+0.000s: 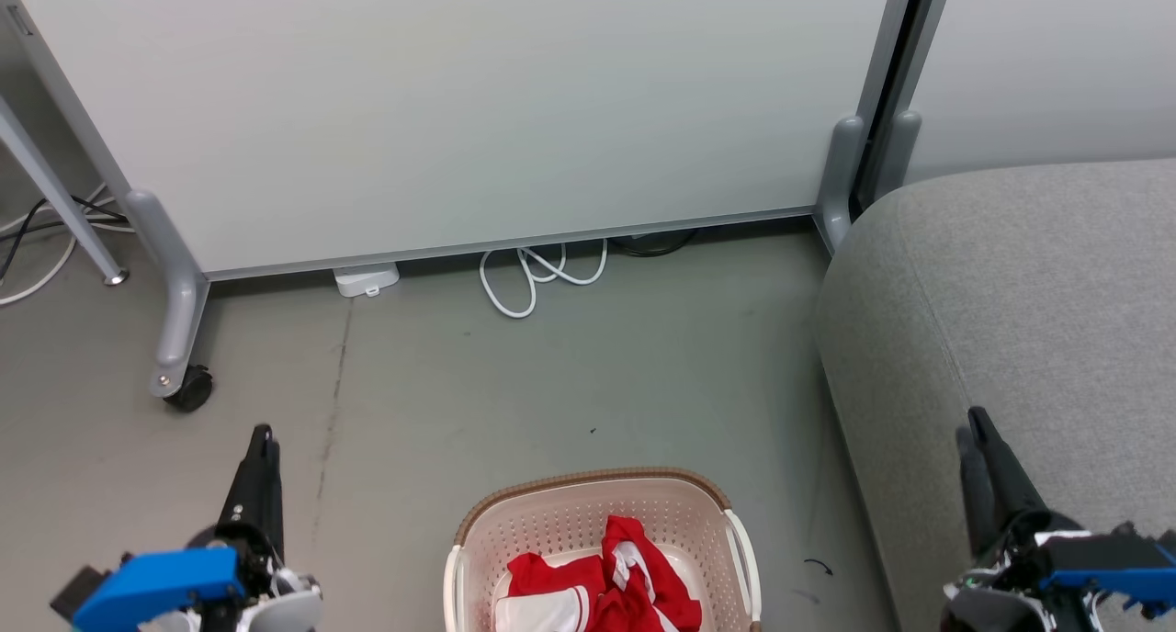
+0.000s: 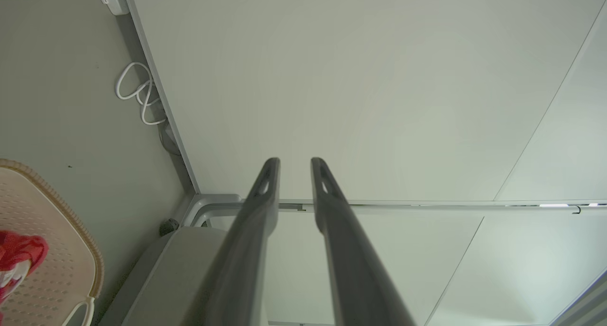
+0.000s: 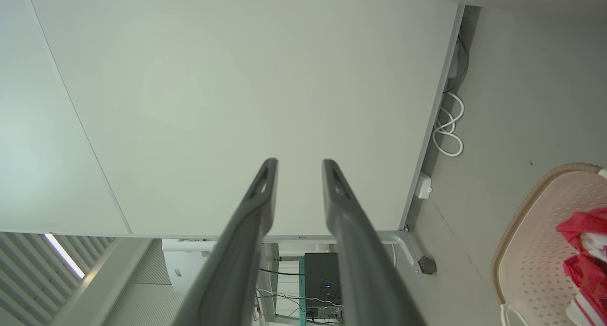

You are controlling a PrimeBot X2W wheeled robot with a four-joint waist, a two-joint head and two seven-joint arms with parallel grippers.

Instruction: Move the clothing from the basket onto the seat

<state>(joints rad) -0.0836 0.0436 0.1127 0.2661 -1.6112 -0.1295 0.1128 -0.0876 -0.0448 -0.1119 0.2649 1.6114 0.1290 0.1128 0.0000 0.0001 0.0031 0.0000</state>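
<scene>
The cream basket (image 1: 560, 522) with a brown rim stands on the floor at the bottom centre of the head view. The red clothing (image 1: 634, 581) with white trim lies crumpled inside it. The grey seat (image 1: 1029, 292) fills the right side, just right of the basket. My left gripper (image 1: 264, 434) hovers over the floor left of the basket, and my right gripper (image 1: 971, 425) over the seat's front part. Both are open a little, with nothing between their fingers (image 2: 295, 161) (image 3: 299, 162). The basket (image 2: 57, 231) (image 3: 531, 250) and clothing (image 2: 19, 252) (image 3: 585, 250) sit at the wrist views' edges.
A white partition panel (image 1: 459, 108) on a grey frame stands behind the basket, with a black caster (image 1: 188, 389) at the left. A coiled white cable (image 1: 537, 274) and a white adapter (image 1: 367, 278) lie at its foot. Grey floor (image 1: 551, 384) separates it from the basket.
</scene>
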